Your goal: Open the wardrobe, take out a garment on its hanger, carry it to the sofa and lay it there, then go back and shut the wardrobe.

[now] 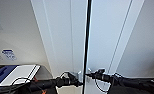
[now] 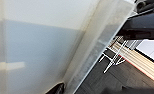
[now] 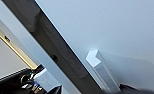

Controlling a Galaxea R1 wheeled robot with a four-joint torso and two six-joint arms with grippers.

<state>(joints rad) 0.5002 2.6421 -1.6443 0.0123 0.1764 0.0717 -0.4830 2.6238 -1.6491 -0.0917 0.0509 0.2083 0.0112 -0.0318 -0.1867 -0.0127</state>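
Your left hand [image 1: 79,83] sits at the wardrobe's [image 1: 68,37] left handle [image 1: 79,75], low on the left door just beside the dark gap [image 1: 87,37] where the two doors meet. How far that hand is open cannot be told, nor whether it has hold of the handle. Your right hand [image 1: 89,74] reaches in from the other side of the gap, level with the right handle [image 1: 88,70] on the right door; it is fully open. The two doors stand slightly parted, a narrow black line running the full height between them, and nothing inside the wardrobe can be made out.

From your left wrist, the wardrobe's white door [image 2: 38,50] fills the near side, its edge [image 2: 98,47] running diagonally, with dark floor [image 2: 103,82] and a white wire frame [image 2: 115,56] beyond that edge. From your right wrist, the right handle [image 3: 103,70] stands out as a small white block from the door face [image 3: 113,27], next to the dark gap [image 3: 58,52]; the left handle [image 3: 46,80] shows across that gap.

To the left of the wardrobe, low down, a white board [image 1: 19,73] lies beside something blue [image 1: 3,73], and the wall [image 1: 15,32] carries small blue labels [image 1: 8,53].
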